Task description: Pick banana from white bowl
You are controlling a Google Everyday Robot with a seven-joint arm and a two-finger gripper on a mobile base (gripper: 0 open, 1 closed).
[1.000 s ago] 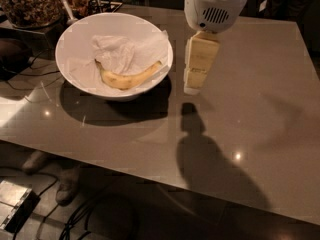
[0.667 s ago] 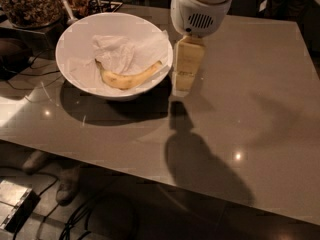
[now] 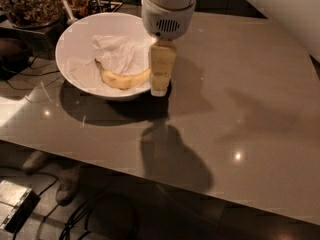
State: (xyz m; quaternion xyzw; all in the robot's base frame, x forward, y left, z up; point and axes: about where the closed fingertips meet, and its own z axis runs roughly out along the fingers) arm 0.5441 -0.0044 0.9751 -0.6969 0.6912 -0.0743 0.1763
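Observation:
The banana (image 3: 122, 78) is yellow and curved. It lies in the white bowl (image 3: 75, 39) on crumpled white paper napkin, toward the bowl's right front. The bowl stands at the table's back left. My gripper (image 3: 161, 86) hangs from a white wrist, its pale yellow blocky fingers pointing down over the bowl's right rim, right beside the banana's right end. The fingers hide that end of the banana.
A dark glass bowl of nuts (image 3: 27, 4) stands behind the white bowl at the far left, with utensils (image 3: 67, 9) beside it. The grey-brown table (image 3: 240, 109) stretches to the right and front. Cables and a box (image 3: 15, 201) lie on the floor below the front edge.
My gripper has moved left, from beside the bowl on the table to over the bowl's right rim, next to the banana. The banana and bowl have not moved.

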